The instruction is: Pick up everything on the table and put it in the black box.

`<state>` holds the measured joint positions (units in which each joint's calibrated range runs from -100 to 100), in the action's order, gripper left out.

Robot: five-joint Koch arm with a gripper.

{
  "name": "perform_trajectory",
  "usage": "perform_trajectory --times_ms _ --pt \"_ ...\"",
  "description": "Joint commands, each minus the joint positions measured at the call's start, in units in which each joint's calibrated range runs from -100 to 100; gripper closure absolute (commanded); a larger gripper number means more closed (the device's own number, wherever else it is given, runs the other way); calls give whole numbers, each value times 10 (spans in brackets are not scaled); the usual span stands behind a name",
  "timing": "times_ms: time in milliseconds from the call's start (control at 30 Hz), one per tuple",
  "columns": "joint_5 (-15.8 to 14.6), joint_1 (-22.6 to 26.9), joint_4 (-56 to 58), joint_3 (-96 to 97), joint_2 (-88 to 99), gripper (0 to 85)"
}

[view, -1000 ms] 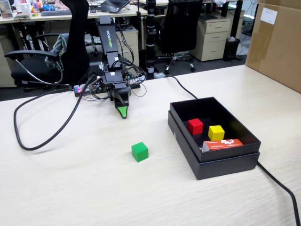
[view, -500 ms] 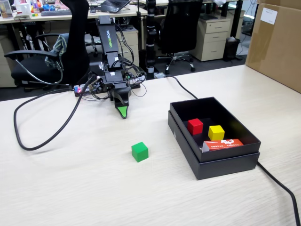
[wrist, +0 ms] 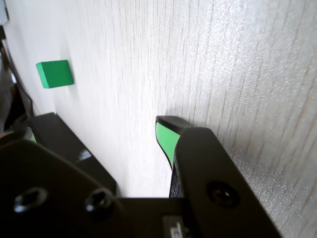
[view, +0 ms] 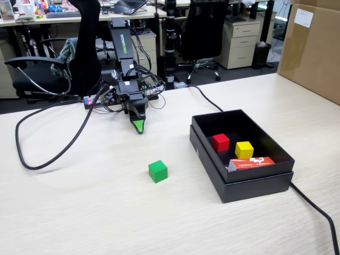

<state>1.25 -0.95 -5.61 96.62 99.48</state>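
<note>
A plain, matte, bright green cube [view: 158, 171] sits alone on the table [view: 79, 212] — jaws' state unclear.

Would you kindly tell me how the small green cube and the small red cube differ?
The small green cube lies on the bare beige wood-grain table, near the gripper; the small red cube sits inside the matte black box, beside a yellow cube. Colour differs. Both look alike in size and shape.
</note>
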Motion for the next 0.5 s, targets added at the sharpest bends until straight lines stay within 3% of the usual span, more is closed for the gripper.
perform_trajectory --times_ms 0,467 --pt "1 0 26 7 -3 367" --pt "0 10 26 7 -3 370"
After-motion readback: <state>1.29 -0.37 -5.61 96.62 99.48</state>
